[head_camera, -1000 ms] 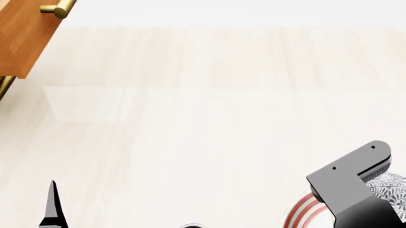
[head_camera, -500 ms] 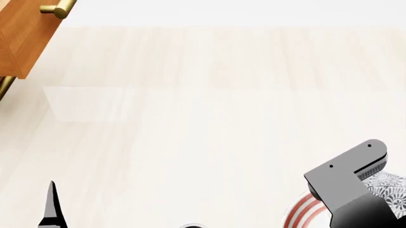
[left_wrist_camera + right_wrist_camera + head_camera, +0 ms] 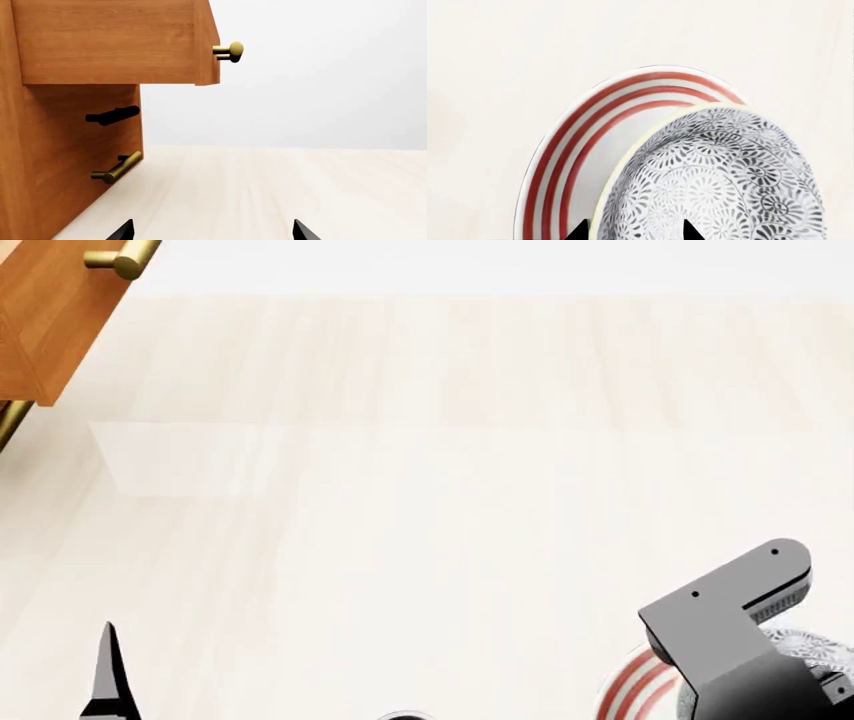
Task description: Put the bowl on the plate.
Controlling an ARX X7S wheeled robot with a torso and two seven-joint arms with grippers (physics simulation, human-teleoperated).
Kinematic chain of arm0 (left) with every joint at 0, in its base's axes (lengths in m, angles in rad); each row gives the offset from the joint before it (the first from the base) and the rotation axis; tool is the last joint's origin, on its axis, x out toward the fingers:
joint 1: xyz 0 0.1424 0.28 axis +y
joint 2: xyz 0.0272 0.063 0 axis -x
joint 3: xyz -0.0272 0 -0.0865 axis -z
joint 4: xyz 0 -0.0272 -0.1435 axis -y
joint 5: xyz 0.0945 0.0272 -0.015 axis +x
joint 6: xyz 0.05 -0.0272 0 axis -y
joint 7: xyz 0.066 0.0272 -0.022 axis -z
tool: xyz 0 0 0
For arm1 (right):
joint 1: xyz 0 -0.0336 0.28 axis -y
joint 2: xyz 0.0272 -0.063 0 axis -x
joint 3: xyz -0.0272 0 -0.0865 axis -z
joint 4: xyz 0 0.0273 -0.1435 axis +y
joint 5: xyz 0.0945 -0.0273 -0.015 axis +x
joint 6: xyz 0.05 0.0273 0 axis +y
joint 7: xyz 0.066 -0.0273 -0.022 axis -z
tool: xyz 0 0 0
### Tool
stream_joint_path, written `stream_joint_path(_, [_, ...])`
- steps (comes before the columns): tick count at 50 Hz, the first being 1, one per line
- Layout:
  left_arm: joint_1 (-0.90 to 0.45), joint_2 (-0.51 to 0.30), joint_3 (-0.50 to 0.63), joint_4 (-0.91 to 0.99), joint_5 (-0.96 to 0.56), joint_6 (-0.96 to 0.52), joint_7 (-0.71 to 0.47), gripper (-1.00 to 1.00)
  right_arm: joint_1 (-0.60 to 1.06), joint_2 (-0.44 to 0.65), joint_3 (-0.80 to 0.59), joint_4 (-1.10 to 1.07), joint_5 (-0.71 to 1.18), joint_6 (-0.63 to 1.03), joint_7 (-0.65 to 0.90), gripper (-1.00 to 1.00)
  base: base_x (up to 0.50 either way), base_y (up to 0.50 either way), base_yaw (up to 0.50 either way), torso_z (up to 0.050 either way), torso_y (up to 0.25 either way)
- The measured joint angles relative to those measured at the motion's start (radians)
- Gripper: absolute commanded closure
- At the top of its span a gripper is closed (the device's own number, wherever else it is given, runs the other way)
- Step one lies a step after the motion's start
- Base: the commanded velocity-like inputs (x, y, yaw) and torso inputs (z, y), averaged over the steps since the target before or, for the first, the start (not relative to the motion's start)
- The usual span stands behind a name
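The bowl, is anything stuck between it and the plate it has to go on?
Nothing visible. In the right wrist view the bowl sits directly over the plate, whose red rings show bare beside it. The right gripper has one fingertip on each side of the bowl's rim. Whether bowl and plate touch can't be told.

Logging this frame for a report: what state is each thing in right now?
Bowl: over the plate, between the right gripper's fingers; contact unclear.
Plate: flat on the table, partly covered by the bowl.
Drawer: pulled out.
Left gripper: open, empty.
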Motion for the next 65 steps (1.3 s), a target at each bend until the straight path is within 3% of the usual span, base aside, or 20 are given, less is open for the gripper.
stream_joint_path(28, [0.002,-0.003,0.005,0.003,-0.001,0.003,-0.005,-1.00,0.004,0.032,0.051,-0.060,-0.024,-0.055,-0.070,-1.00,0.00,0.00,0.00,0.000,0.000])
stream_joint_path(65, [0.007,-0.012,0.007,0.017,-0.007,0.005,-0.012,-1.00,0.127,0.051,0.156,-0.213,0.017,-0.074,-0.032,-1.00,0.00,0.00,0.00,0.000,0.000])
